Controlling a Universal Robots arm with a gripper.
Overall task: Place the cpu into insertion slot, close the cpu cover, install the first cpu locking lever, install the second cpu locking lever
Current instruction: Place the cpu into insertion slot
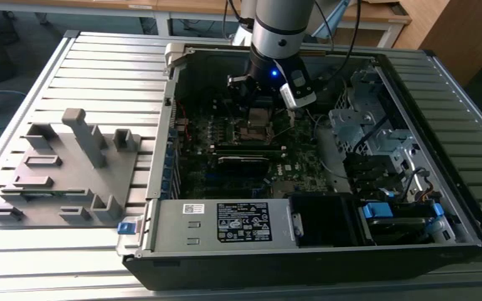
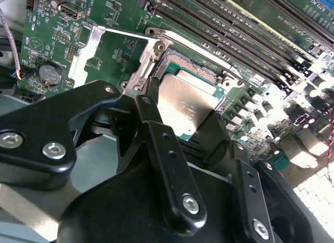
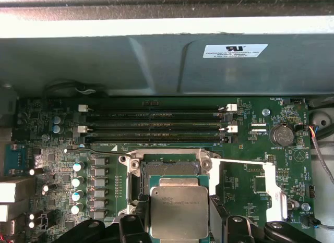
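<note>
My gripper is shut on the cpu, a flat square chip with a dull silver top, with one black finger on each of two opposite edges. The chip hangs level just above the insertion slot, a dark square socket with a metal rim on the green motherboard, and covers part of it. In the second wrist view the cpu sits between the fingers over the socket. The cpu cover, a thin silvery frame, lies swung open beside the socket. In the exterior view the gripper is inside the computer case, low over the board.
Long black memory slots run close beside the socket, with the case wall behind them. A row of capacitors and a coin battery flank it. A grey fixture plate lies at the exterior view's left, and a power supply at the case front.
</note>
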